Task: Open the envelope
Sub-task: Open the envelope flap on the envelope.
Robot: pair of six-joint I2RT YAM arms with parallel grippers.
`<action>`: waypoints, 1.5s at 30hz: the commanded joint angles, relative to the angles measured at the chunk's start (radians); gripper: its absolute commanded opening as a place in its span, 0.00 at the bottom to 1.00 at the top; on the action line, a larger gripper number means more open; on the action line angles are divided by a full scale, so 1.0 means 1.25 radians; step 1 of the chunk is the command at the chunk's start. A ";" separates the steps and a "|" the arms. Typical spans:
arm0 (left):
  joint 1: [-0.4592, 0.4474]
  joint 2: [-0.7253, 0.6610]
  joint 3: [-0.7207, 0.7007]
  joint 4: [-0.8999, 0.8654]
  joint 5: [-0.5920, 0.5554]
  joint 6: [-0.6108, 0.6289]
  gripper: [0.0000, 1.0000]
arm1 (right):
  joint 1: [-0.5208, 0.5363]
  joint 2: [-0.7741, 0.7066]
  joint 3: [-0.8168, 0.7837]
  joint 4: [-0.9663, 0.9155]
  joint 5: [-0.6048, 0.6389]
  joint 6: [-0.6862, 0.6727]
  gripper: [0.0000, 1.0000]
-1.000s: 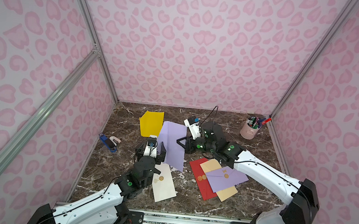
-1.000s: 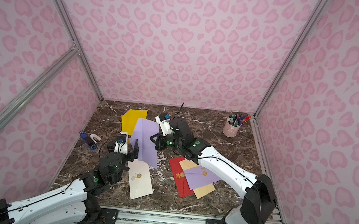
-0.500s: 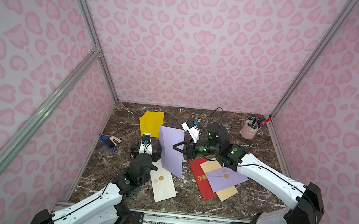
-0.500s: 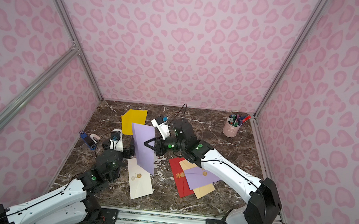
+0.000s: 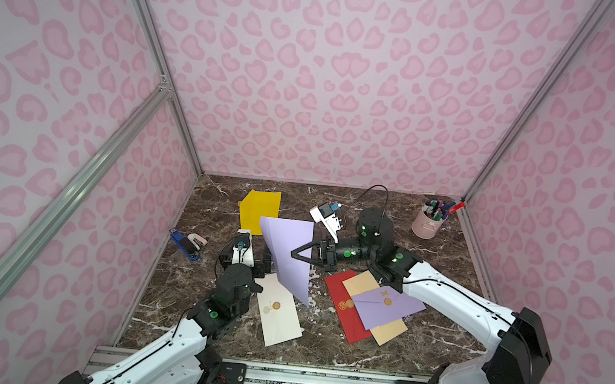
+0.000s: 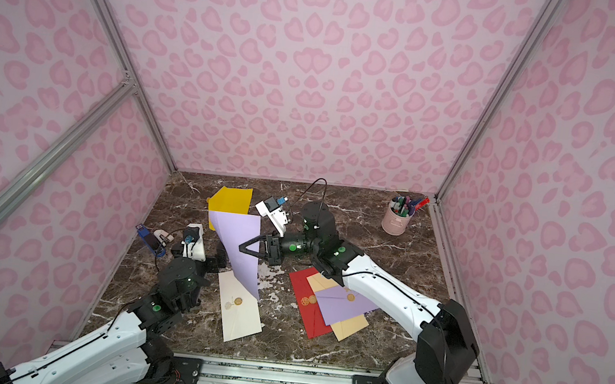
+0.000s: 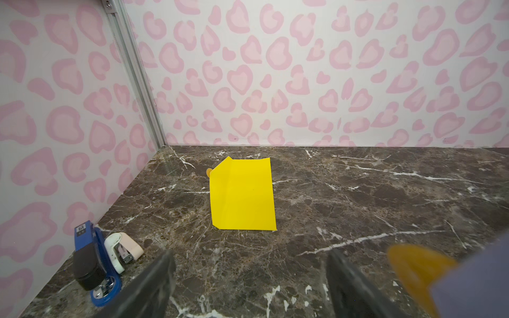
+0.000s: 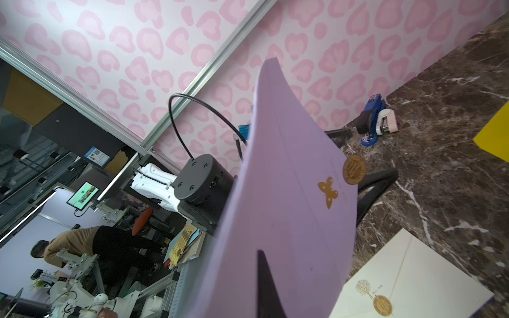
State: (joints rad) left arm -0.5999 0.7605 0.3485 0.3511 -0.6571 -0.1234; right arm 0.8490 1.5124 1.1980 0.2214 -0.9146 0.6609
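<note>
Lilac envelope (image 5: 285, 237), pink leopard-print walls (image 5: 330, 85)

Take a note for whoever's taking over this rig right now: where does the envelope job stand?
Right gripper: shut on the purple envelope, held upright.
Left gripper: open, empty, beside it.
Done: envelope picked up.
Left: I cannot tell whether it is open yet; the gold seal shows at its edge. Probably the left gripper draws back next.

Pink heart-print walls (image 5: 330, 85), metal posts (image 5: 163, 84) — marble floor (image 5: 319, 348)
</note>
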 commanded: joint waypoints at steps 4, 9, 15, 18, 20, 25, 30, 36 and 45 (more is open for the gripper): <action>0.019 0.002 -0.008 0.057 0.083 -0.004 0.88 | 0.002 0.011 -0.003 0.108 -0.073 0.061 0.00; 0.024 0.009 -0.006 0.055 0.090 -0.007 0.88 | 0.001 0.015 0.001 0.116 -0.078 0.070 0.00; 0.027 0.006 -0.010 0.046 0.076 -0.013 0.88 | -0.019 0.008 -0.004 0.114 -0.074 0.078 0.00; 0.027 0.002 -0.011 0.039 0.072 -0.018 0.88 | -0.047 0.002 0.001 0.097 -0.074 0.074 0.00; 0.027 -0.003 -0.012 0.034 0.071 -0.022 0.88 | -0.070 -0.002 0.008 0.080 -0.073 0.067 0.00; 0.027 -0.029 -0.013 0.015 0.080 -0.030 0.88 | -0.106 0.001 0.051 0.009 -0.065 0.022 0.00; 0.027 -0.103 -0.012 -0.013 0.190 -0.068 0.88 | -0.143 0.007 0.072 -0.040 -0.045 -0.005 0.00; 0.027 -0.259 -0.066 -0.018 0.397 -0.134 0.90 | -0.217 0.005 0.044 -0.015 -0.060 0.010 0.00; 0.027 -0.316 -0.084 -0.009 0.517 -0.160 0.94 | -0.234 0.022 0.043 0.010 -0.085 0.023 0.00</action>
State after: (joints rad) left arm -0.5667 0.3542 0.2443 0.3172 -0.0814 -0.3031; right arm 0.5564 1.5425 1.2503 0.1925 -0.9936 0.6792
